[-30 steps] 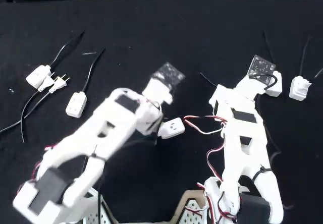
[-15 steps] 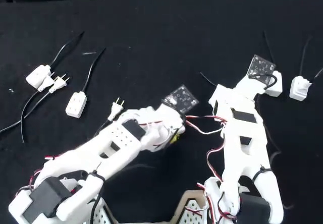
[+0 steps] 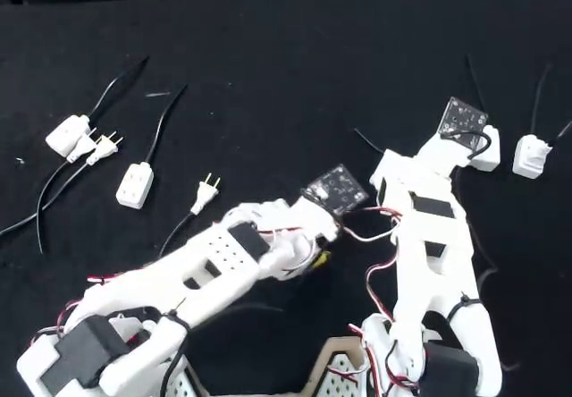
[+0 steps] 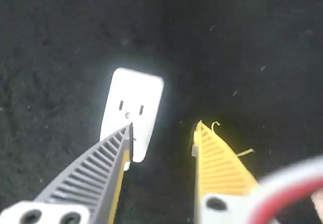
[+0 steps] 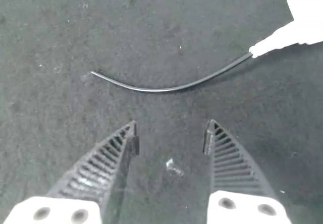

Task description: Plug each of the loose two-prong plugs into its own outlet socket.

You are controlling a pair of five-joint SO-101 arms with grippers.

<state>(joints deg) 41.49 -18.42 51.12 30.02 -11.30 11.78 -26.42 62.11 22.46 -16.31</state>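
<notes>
Hovering: left jaws apart over outlet socket (image 4: 135, 95), corner hidden | right jaws apart — black cord (image 5: 151, 90), end cut off.

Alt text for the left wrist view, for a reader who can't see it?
A white outlet socket lies face up on the black table, its two slots empty, just ahead of the left gripper. The gripper is open, one fingertip overlapping the socket's near edge.

socket (image 4: 132, 108) partly behind a jaw, white corded piece (image 5: 305, 12) cut by edge
</notes>
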